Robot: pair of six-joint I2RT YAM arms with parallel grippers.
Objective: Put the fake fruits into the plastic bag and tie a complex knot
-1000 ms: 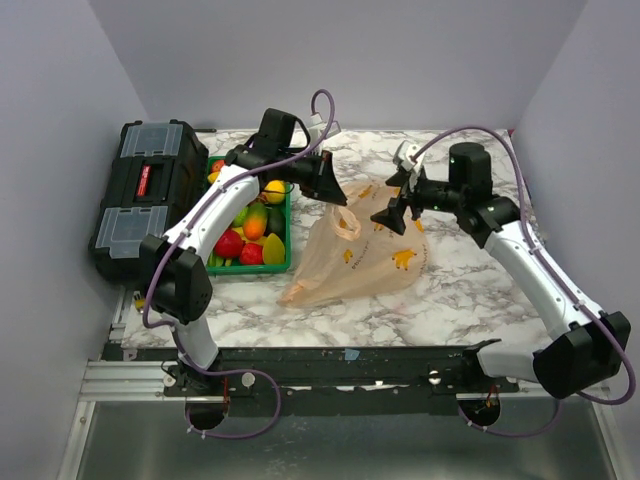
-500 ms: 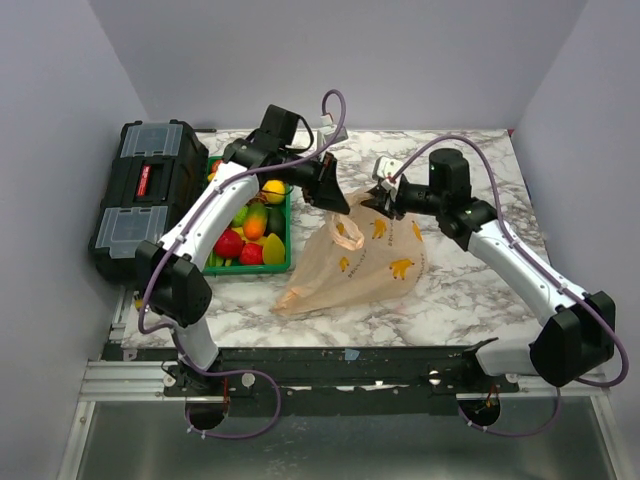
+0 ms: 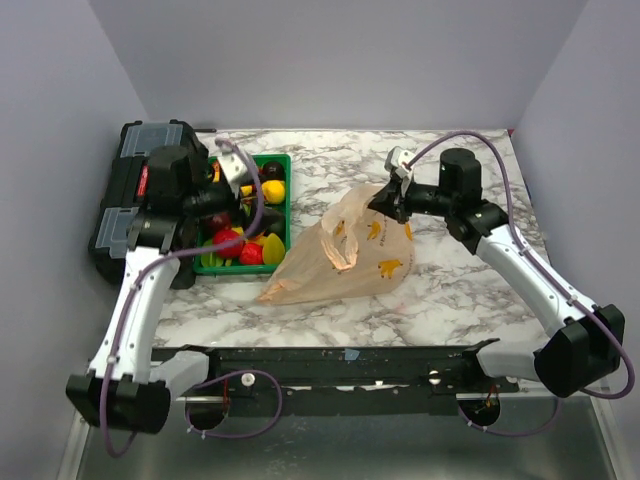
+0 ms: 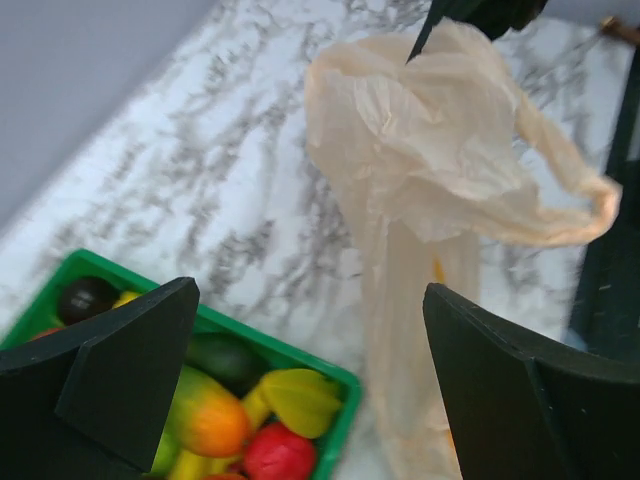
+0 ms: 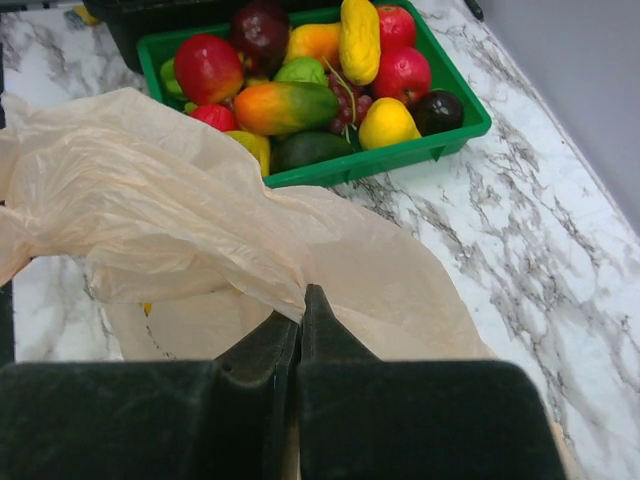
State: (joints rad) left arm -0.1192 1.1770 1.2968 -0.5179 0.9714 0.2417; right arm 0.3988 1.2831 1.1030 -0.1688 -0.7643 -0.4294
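Within our closed right gripper (image 5: 300,300) we pinch the thin, crinkly peach-orange plastic bag (image 5: 150,190) by its rim, probably limp and slippery; left gripper (image 4: 310,290) gapes wide.

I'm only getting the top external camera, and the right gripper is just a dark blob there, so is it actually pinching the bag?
Observer: Yes. The right wrist view shows the right gripper shut on a fold of the plastic bag, with the film caught between its closed tips.
Operator: And is the left one carrying any fruit?
Observer: No. In the left wrist view the left gripper is open, with nothing between its jaws.
Operator: What lies below it?
Observer: A corner of the green tray. An orange-green mango and a red fruit are the nearest pieces in it.
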